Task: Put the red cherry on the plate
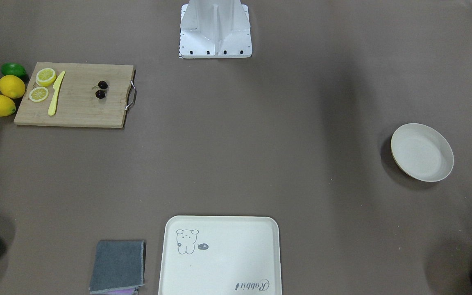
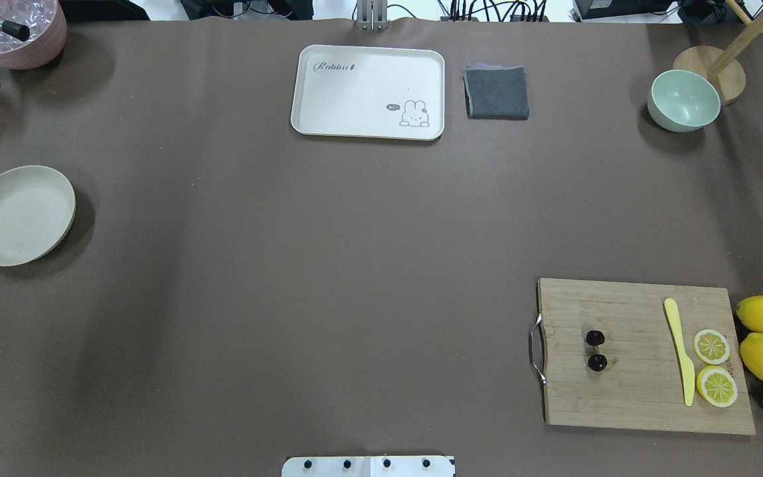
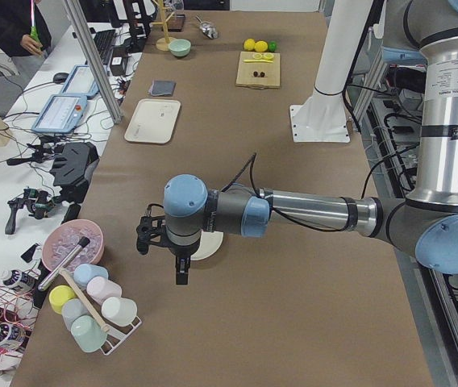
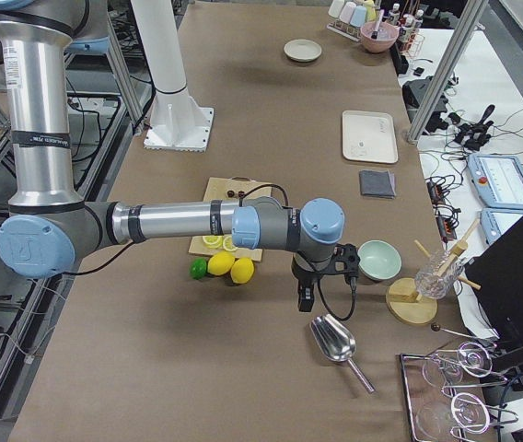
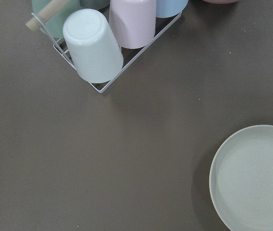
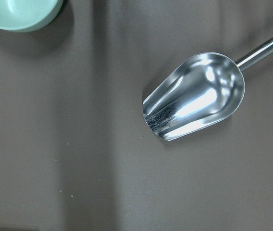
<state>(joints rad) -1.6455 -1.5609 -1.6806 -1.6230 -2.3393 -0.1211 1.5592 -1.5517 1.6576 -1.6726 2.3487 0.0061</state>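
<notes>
The red cherry (image 2: 596, 350) is lying on the cutting board (image 2: 640, 391), far from the plate (image 2: 18, 215); cropped pink bowl (image 2: 34, 58) is holding clear bits; cannot tell whether left gripper (image 3: 182, 272) or right gripper (image 4: 305, 296) is gaping.

cherry pair (image 2: 597, 362) on cutting board (image 2: 633, 397) at robot's right, plate (image 2: 18, 215) well apart at its left, tray (image 2: 361, 93) beside cloth (image 2: 497, 93)

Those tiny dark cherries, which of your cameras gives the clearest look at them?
The overhead exterior view: the red cherry pair lies unobstructed on the cutting board, both fruits distinct. The front-facing view shows them nearly as well. In both side views they are only dark specks far off. Neither wrist camera shows them.
</notes>
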